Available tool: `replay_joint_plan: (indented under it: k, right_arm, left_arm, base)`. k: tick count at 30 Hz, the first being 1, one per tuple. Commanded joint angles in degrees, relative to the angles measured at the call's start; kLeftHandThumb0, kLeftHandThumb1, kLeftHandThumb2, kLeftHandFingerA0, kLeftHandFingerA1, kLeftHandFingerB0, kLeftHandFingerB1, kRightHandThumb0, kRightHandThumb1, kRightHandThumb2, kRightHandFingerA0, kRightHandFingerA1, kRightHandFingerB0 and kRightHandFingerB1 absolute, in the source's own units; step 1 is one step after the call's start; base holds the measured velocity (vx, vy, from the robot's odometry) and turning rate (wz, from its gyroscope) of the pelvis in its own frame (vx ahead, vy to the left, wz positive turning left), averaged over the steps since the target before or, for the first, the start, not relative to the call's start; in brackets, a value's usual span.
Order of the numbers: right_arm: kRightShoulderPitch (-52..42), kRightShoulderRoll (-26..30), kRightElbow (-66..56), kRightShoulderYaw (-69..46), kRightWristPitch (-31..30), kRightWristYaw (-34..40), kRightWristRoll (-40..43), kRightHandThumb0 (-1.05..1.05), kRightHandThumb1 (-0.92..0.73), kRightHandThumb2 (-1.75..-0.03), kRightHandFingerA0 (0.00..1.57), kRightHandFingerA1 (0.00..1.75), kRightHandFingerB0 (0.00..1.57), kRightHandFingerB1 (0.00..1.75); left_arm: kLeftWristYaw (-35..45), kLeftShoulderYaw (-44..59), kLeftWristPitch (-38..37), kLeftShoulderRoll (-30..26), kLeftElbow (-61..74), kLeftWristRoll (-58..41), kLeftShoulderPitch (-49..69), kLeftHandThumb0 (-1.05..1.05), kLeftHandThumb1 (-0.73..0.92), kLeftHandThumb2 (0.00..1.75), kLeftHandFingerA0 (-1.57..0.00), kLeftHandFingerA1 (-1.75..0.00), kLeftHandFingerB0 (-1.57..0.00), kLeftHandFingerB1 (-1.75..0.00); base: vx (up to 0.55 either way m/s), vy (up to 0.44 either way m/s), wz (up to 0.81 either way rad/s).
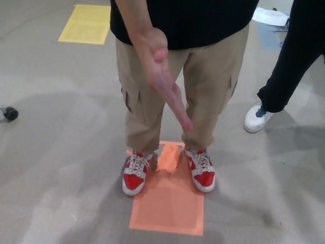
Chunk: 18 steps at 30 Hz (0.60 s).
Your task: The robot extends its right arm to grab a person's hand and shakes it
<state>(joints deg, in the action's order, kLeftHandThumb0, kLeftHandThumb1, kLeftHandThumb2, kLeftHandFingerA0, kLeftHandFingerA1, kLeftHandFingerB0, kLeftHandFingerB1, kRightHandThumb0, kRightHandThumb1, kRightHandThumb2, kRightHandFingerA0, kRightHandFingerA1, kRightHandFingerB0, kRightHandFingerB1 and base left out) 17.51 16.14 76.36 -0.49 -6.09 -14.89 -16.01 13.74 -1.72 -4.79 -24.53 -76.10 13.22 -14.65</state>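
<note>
A person in a black shirt (193,20) and tan cargo trousers (208,86) is standing directly ahead, facing the camera, and is holding out an open hand (165,81) for a handshake. The person's hand is extending forward and downward, palm turned sideways, fingers (182,113) lying together and straight, thumb raised near the top; it is grasping nothing and nothing is touching it. Neither the robot's right hand nor its left hand is showing anywhere in the head view, so the state of their fingers cannot be told. The person's red and white sneakers (134,175) are resting at the far edge of an orange floor marking (167,203), which has a torn patch between the feet. A second person's black trouser leg (289,61) and white shoe (256,118) are occupying the right side, well apart from the offered hand. A yellow floor marking (85,23) is lying at upper left. Judged from this, the task is standing at its opening: the reach, the grasp and the shake are all remaining to be done.
</note>
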Motion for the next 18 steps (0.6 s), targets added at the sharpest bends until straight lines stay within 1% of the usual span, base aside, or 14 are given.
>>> replay_joint_plan:
  k: [1,2,3,4,5,6,11,12,13,14,15,16,17,18]
  right_arm:
    - [-0.8,0.6,-1.0,-2.1,9.1,7.7,2.3,-0.95,-0.88,-1.22,0.0,0.08,0.0,0.08]
    - [-0.6,0.6,-1.0,-2.2,10.0,8.9,2.1,-0.96,-0.9,-1.22,0.0,0.07,0.0,0.08]
    - [-0.4,0.7,-1.1,-1.8,10.2,9.5,1.6,-0.96,-0.92,-1.23,0.0,0.07,0.0,0.08]
    - [0.1,0.7,-1.1,-1.3,10.4,10.7,1.0,-0.88,-0.92,-0.8,0.0,0.07,0.0,0.0]
    - [0.3,0.6,-1.1,-1.3,10.5,11.1,1.0,-0.88,-0.92,-0.8,0.0,0.07,0.0,0.0]
    - [0.2,0.4,-1.2,-2.1,11.1,11.6,2.0,-0.98,-0.89,-1.21,0.0,0.07,0.0,0.07]
    - [0.6,0.1,-1.2,-3.8,12.8,14.1,3.2,-0.92,-0.83,-1.18,0.0,0.11,0.0,0.1]
    - [0.7,0.0,-1.2,-4.4,13.5,14.3,3.7,-0.86,-0.92,-0.73,0.0,0.15,0.0,0.0]
    - [0.8,0.0,-1.3,-5.1,14.2,14.2,4.3,-0.93,-0.8,-1.17,0.0,0.12,0.0,0.09]
    - [0.9,-0.1,-1.3,-5.8,14.9,14.0,4.8,-0.9,-0.92,-0.72,0.0,0.08,0.0,0.0]
    - [0.9,-0.1,-1.3,-5.9,15.1,13.9,4.9,-0.9,-0.92,-0.72,0.0,0.08,0.0,0.0]
    - [0.8,-0.2,-1.4,-5.8,15.5,14.4,4.7,-0.88,-0.92,-0.72,0.0,0.2,0.0,0.0]
    - [0.8,-0.2,-1.5,-5.0,15.9,15.3,3.7,-0.93,-0.76,-1.03,0.0,0.12,0.0,0.0]
    - [0.9,-0.1,-1.5,-4.9,15.9,15.4,3.6,-0.93,-0.76,-1.03,0.0,0.12,0.0,0.0]
  left_arm:
    - [1.6,0.4,-0.4,-0.6,0.3,-0.7,-0.4,-0.85,0.87,1.29,0.0,-0.18,0.0,-0.18]
    - [1.7,0.4,-0.7,-0.6,0.3,-0.7,-0.5,-0.92,0.92,1.01,0.0,-0.15,0.0,-0.19]
    - [1.8,0.3,-0.8,-0.7,0.4,-0.6,-0.6,-0.91,0.92,0.92,0.0,-0.14,0.0,-0.19]
    - [2.0,0.3,-0.9,-0.8,0.5,-0.6,-0.9,-0.9,0.88,1.28,0.0,-0.17,0.0,-0.17]
    - [2.0,0.3,-0.8,-0.9,0.5,-0.6,-1.1,-0.9,0.88,1.28,0.0,-0.17,0.0,-0.17]
    - [1.7,0.1,-0.2,-1.0,0.5,-0.4,-1.4,-0.87,0.86,1.27,0.0,-0.19,0.0,-0.19]
    - [1.9,-0.2,-0.6,-1.3,0.4,0.0,-2.0,-0.89,0.87,1.28,0.0,-0.17,-0.02,-0.19]
    - [1.8,-0.4,-0.5,-1.3,0.3,0.2,-2.1,-0.87,0.86,1.27,0.0,-0.19,-0.01,-0.2]
    - [1.7,-0.3,-0.2,-1.2,0.3,0.1,-2.4,-0.92,0.88,1.28,0.0,-0.17,-0.03,-0.17]
    - [1.7,-0.1,0.2,-1.1,0.3,-0.2,-2.7,-0.88,0.85,1.26,0.0,-0.19,-0.02,-0.19]
    - [1.7,-0.1,0.2,-1.1,0.3,-0.2,-2.8,-0.88,0.85,1.26,0.0,-0.19,-0.02,-0.19]
    - [1.3,0.0,0.7,-1.0,0.3,-0.3,-2.9,-0.98,0.82,1.01,-0.04,-0.2,-0.01,-0.2]
    - [0.6,0.0,1.0,-0.9,0.3,-0.2,-2.9,-0.93,0.85,1.18,-0.06,-0.19,-0.02,-0.19]
    - [0.6,-0.1,0.9,-0.9,0.4,-0.2,-2.8,-0.93,0.85,1.18,-0.06,-0.19,-0.02,-0.19]
  base:
    - [0.0,0.0,0.0]
    - [0.0,0.0,0.0]
    - [0.0,0.0,0.0]
    - [0.0,0.0,0.0]
    - [0.0,0.0,0.0]
    - [0.0,0.0,0.0]
    - [0.0,0.0,0.0]
    - [0.0,0.0,0.0]
    - [0.0,0.0,0.0]
    - [0.0,0.0,0.0]
    - [0.0,0.0,0.0]
    - [0.0,0.0,0.0]
    - [0.0,0.0,0.0]
    - [0.0,0.0,0.0]
